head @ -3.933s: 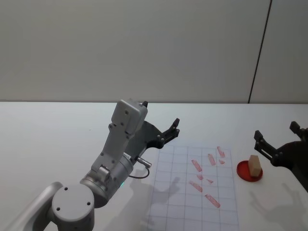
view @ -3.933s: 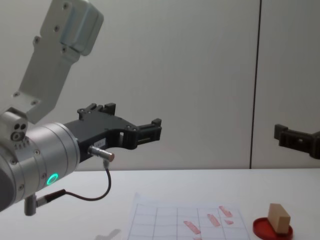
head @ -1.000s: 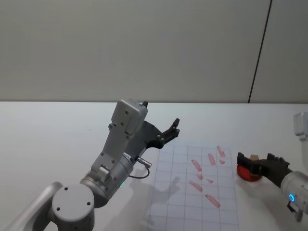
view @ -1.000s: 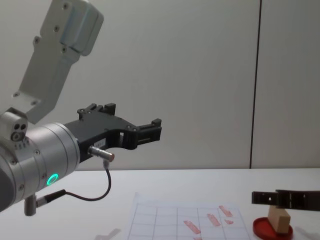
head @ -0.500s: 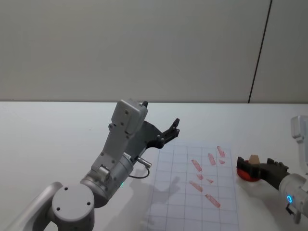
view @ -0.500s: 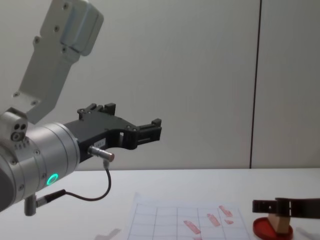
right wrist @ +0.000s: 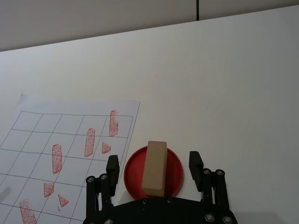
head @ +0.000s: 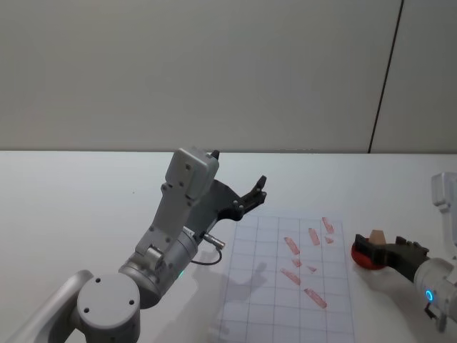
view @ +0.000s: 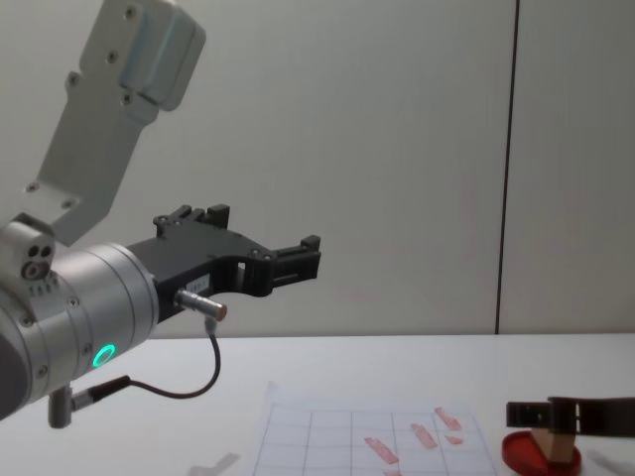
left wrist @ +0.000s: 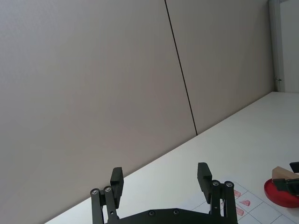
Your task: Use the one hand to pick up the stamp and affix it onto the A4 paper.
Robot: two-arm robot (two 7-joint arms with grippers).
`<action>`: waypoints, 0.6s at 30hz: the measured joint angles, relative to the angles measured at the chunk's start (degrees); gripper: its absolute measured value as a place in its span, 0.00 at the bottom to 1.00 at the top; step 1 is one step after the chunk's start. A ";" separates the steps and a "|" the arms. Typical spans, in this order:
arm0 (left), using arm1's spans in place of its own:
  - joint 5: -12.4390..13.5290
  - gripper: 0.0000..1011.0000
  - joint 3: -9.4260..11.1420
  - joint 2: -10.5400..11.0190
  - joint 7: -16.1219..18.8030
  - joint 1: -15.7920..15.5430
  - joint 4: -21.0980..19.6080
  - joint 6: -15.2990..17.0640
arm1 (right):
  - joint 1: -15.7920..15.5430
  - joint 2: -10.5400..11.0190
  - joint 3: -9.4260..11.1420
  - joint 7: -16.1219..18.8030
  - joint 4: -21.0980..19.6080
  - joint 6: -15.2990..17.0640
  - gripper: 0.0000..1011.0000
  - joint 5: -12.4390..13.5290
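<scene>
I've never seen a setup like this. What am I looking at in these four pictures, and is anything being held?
This is a robot with two arms, each ending in a two-finger pincer. One picture looks down from its head, one looks across the table from its chest, and the other two come from a camera on each wrist. On the white table lies a sheet of gridded paper with red marks on it. To its right is a round red ink pad with a small wooden stamp standing on it. The right pincer is low at the pad and open, with one finger on either side of the stamp, not gripping it. The left pincer is raised in the air by the paper's left side, open and empty. Nothing is held.
</scene>
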 joint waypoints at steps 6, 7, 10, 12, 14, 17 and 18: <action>0.00 0.99 0.00 0.00 0.00 0.00 0.00 0.00 | 0.09 -0.03 0.04 0.00 0.18 0.04 0.77 -0.10; 0.00 0.99 0.00 0.00 0.00 0.00 0.00 0.00 | 0.10 -0.04 0.04 0.00 0.20 0.05 0.76 -0.11; 0.00 0.99 0.00 0.00 0.00 0.00 0.00 0.00 | 0.13 -0.05 0.06 0.00 0.25 0.07 0.68 -0.13; 0.00 0.99 0.00 0.00 0.00 0.00 0.00 0.00 | 0.15 -0.07 0.06 0.01 0.28 0.08 0.61 -0.15; 0.00 0.99 0.00 0.00 0.00 0.00 0.00 0.00 | 0.16 -0.08 0.06 0.01 0.30 0.09 0.55 -0.16; 0.00 0.99 0.00 0.00 0.00 0.00 0.00 0.00 | 0.17 -0.09 0.06 0.01 0.33 0.10 0.47 -0.18; 0.00 0.99 0.00 0.00 0.00 0.00 0.00 0.00 | 0.18 -0.09 0.06 0.01 0.34 0.09 0.43 -0.18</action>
